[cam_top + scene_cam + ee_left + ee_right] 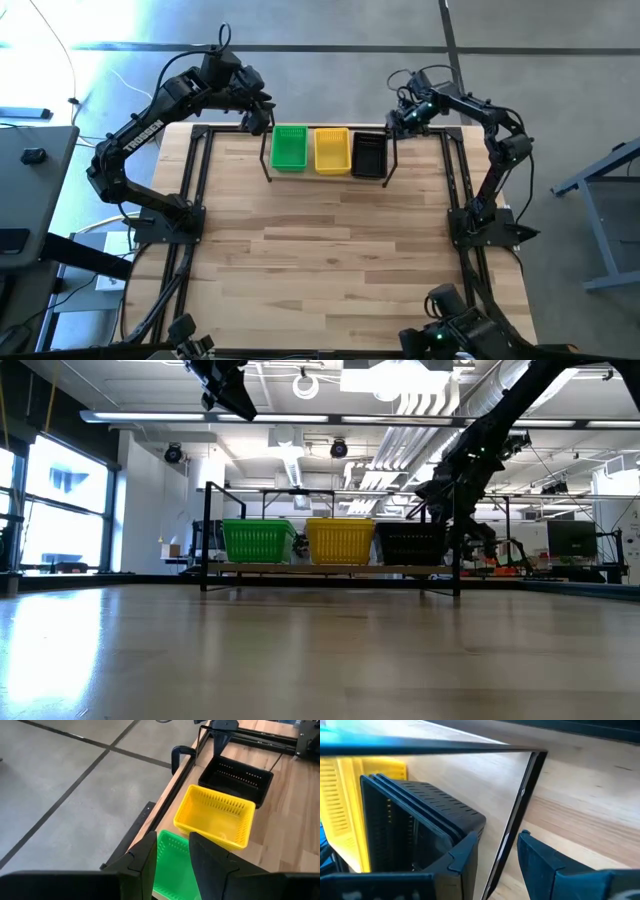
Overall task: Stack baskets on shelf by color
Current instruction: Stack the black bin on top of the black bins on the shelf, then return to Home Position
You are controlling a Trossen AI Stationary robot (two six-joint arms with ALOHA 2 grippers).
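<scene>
On the shelf [330, 569] at the table's far edge stand green baskets [289, 147], yellow baskets [332, 150] and black baskets [369, 155], side by side. The black baskets [415, 815] show nested rims. My left gripper [172, 857] hangs open, high above the green basket's [172, 870] far left corner. My right gripper [495, 852] is open at the shelf's right end. One finger is by the black stack's corner, and the frame's upright rod [520, 805] shows between the fingers. My right gripper comes slanting down from the far right. One finger [465, 852] stands right at the black stack's far right corner. I cannot tell whether it touches the corner or the rod.
The slatted wooden tabletop [330, 250] stretches bare in front of the shelf. Black metal rails [190, 190] run along the table's left and right sides. A clamp [177, 757] grips the far edge behind the shelf.
</scene>
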